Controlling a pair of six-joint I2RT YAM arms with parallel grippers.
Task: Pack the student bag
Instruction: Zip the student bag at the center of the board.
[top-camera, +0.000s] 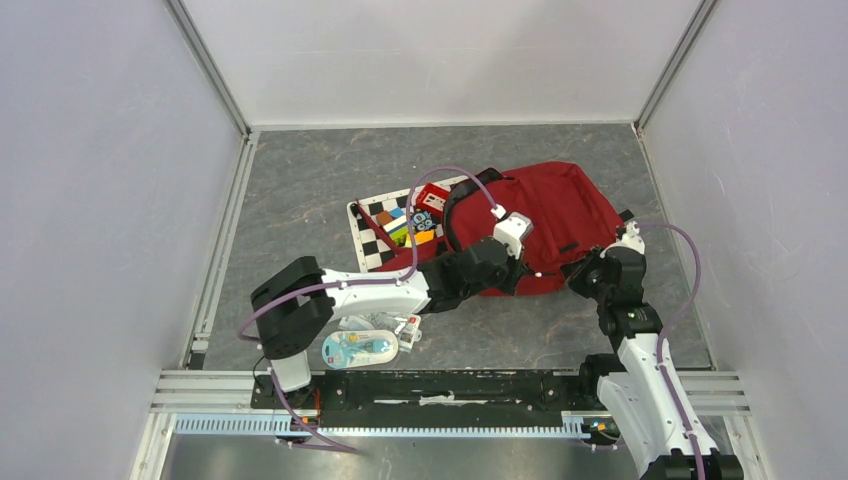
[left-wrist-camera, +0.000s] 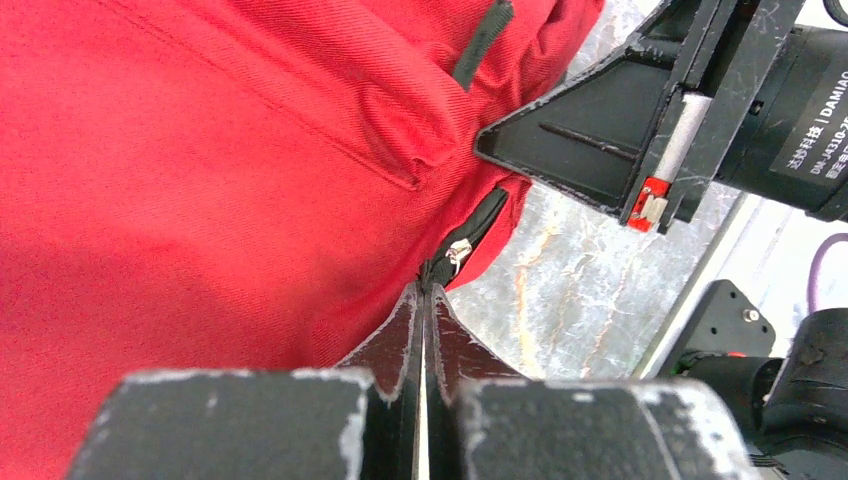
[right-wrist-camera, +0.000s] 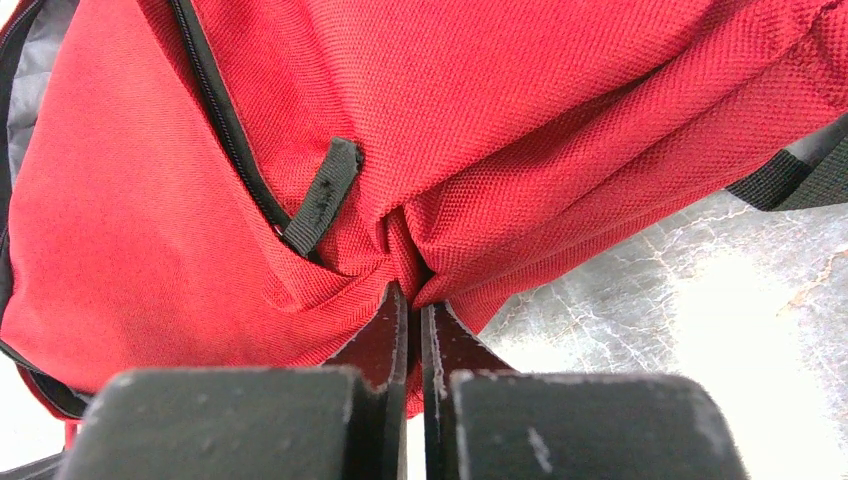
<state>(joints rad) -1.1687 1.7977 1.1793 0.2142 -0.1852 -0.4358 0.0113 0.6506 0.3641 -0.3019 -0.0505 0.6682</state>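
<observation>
Left jaws: pressed together, tips nipping the black zip trim at the near edge of the student bag (top-camera: 555, 215), just below the silver zip slider (left-wrist-camera: 459, 251). Right jaws: all but together, clamped on a small fold of red fabric just to the right, below the black pull tab (right-wrist-camera: 322, 195). Student bag: lying on the grey desk (top-camera: 300, 180), right of centre, with a strip of grey lining (right-wrist-camera: 30, 70) showing at its left end. Other stock: chequered board (top-camera: 372, 240) carrying coloured pieces, at the bag's left end; blister packet (top-camera: 358, 349) at the near edge, beneath the left arm (top-camera: 370, 292). Hazards, by judgement: both holds are thin pinches, so if you pull them apart sharply the cloth or trim may slip free. The two sets of jaws sit very near each other, and a careless swing could knock one into the other. Running the slider against the bunched fold could jam the zip. If you drag the bag left, it may push the board and scatter its pieces.
</observation>
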